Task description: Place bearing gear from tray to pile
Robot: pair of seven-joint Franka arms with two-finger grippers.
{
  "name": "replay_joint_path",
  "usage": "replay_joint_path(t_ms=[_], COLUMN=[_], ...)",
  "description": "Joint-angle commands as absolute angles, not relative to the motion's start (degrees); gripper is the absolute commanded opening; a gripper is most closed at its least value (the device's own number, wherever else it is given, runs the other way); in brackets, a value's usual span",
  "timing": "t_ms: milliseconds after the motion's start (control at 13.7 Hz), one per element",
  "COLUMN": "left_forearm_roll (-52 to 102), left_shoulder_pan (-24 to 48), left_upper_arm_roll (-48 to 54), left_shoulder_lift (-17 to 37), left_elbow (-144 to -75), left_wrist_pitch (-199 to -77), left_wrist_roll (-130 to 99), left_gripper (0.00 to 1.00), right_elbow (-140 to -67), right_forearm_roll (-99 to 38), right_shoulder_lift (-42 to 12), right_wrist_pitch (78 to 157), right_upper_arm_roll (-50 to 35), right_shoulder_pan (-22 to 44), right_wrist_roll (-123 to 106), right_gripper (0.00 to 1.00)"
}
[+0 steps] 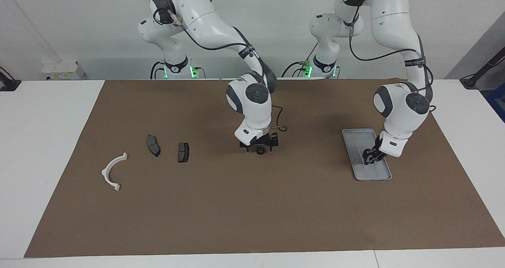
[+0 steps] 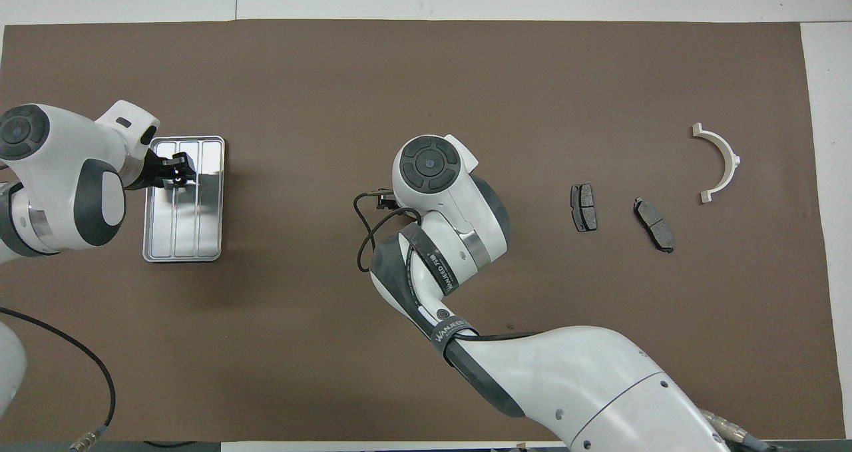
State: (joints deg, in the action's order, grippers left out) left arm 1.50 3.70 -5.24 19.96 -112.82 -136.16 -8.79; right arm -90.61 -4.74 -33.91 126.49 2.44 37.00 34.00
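gear (image 1: 260, 151): already off the tray (image 1: 384, 177), sat mid-mat, well short of the pile (image 1: 114, 171)
right gripper (image 1: 259, 147): jaws spread around it, no grip yet
left gripper (image 1: 368, 157): over tray, grip unclear

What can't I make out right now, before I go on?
1. Facing view: whether the right gripper touches the bearing gear; too small to tell.
2. Overhead view: both are hidden under the right arm's wrist.
3. Both views: whether the left gripper, down in the tray, holds anything; too small to tell.
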Motion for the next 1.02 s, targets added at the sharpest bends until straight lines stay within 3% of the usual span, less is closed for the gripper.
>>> replay_joint_path(t_ms=[0, 364, 728, 874, 947], left_forearm_roll=[2.29, 2.29, 2.29, 2.29, 2.29], left_shoulder_pan=[3.60, 3.78, 3.78, 3.78, 3.78], left_upper_arm_roll=[-5.19, -5.19, -5.19, -5.19, -5.19], left_shoulder_lift=[19.16, 19.25, 19.25, 19.16, 19.16], left_elbow=[-114.52, -114.70, -115.31, -115.93, -116.01], left_wrist_pitch=[-137.99, -138.34, -138.78, -139.65, -139.66], left_wrist_roll=[-7.65, -7.65, -7.73, -7.73, -7.73], left_gripper=[0.55, 0.52, 0.42, 0.29, 0.21], right_elbow=[-91.58, -92.19, -93.25, -93.78, -93.69], right_forearm_roll=[-7.73, -7.73, -7.73, -7.82, -7.82], right_shoulder_lift=[-33.22, -33.13, -33.22, -33.13, -33.13], right_wrist_pitch=[126.82, 127.44, 129.28, 129.73, 129.64], right_upper_arm_roll=[1.67, 1.67, 1.67, 1.67, 1.67], right_shoulder_pan=[36.65, 36.83, 36.65, 36.65, 36.74], right_wrist_roll=[33.31, 32.87, 32.08, 32.08, 32.34], right_gripper=[1.00, 1.00, 1.00, 0.98, 0.89])
